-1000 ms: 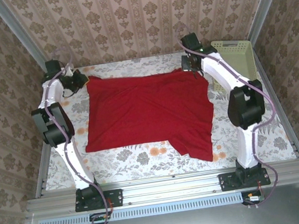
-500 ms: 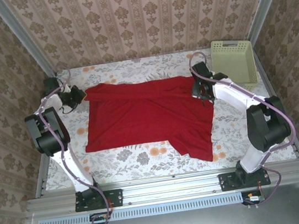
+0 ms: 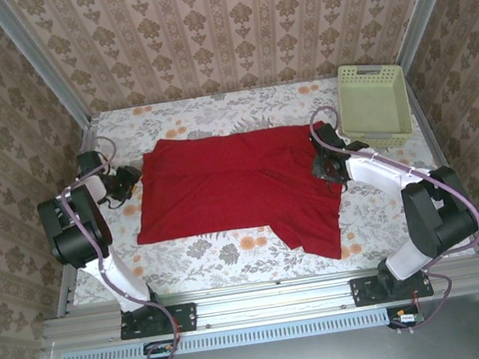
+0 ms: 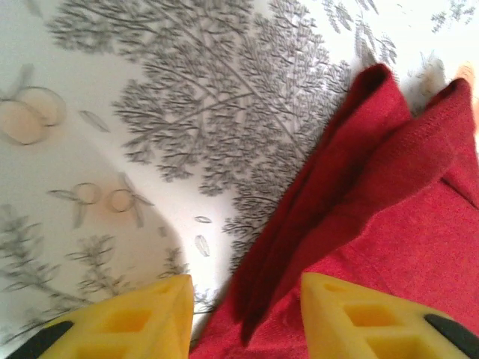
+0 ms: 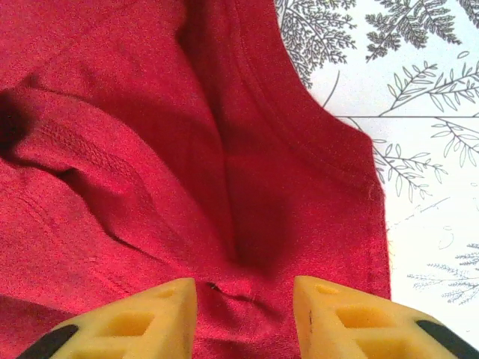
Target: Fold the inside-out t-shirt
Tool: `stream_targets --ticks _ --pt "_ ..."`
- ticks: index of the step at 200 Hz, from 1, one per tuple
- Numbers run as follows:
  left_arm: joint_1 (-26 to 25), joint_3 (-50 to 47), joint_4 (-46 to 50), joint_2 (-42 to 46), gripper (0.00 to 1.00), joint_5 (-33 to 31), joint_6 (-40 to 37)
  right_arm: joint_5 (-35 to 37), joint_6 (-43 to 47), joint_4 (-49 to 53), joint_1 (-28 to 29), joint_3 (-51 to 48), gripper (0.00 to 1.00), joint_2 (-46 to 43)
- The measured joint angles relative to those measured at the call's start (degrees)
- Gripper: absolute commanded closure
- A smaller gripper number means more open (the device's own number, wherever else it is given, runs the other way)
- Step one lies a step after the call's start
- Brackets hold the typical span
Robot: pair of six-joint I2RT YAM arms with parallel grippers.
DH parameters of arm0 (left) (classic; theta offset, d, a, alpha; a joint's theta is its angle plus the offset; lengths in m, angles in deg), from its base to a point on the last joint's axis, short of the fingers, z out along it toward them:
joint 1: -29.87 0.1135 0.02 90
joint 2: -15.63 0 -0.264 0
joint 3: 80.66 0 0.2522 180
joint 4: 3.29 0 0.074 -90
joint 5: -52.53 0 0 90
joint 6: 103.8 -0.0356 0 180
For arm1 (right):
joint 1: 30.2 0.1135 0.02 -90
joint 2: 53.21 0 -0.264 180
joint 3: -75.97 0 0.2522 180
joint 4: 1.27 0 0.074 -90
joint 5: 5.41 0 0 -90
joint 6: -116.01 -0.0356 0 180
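Left gripper (image 3: 129, 179) and right gripper (image 3: 324, 168) sit with jaws apart, gripping nothing, at the shirt's (image 3: 223, 191) far corners. Shirt lies mid-table, far edge seemingly folded over. Next move likely needs grips for another fold.

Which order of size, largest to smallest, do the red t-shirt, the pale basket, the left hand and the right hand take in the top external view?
1. red t-shirt, by far the largest
2. pale basket, clearly smaller
3. left hand and right hand, smallest; they look alike, so not ranked
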Motion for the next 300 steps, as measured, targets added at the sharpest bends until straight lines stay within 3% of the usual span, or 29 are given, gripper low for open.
stream_targets --ticks 21,47,102,150,180,242,300 --pt "-0.15 3.02 5.16 1.97 0.47 -4.15 -0.61 0.96 2.73 1.95 0.02 3.63 0.49 -0.28" --pt "-2.40 13.64 10.16 1.73 0.43 -8.07 -3.45 1.97 6.60 3.39 -0.09 13.62 0.48 2.40" --pt "-9.53 30.45 14.86 -9.60 0.42 -8.74 -9.75 -1.84 12.55 3.69 -0.13 29.68 0.44 21.00" --pt "-10.75 34.34 21.14 -19.19 0.45 -10.45 -13.42 -5.68 13.79 5.55 0.44 34.14 0.61 30.18" --pt "-10.71 36.22 22.91 -20.24 0.54 -11.34 -14.49 -6.80 13.68 6.12 1.42 34.64 0.68 31.89" --pt "-10.69 38.32 22.97 -21.11 0.74 -12.00 -15.13 -7.10 14.14 6.97 3.06 34.69 1.00 32.33" --pt "-9.46 36.30 21.09 -21.09 1.00 -12.55 -13.79 -2.71 14.21 8.31 7.32 30.03 1.00 26.36"
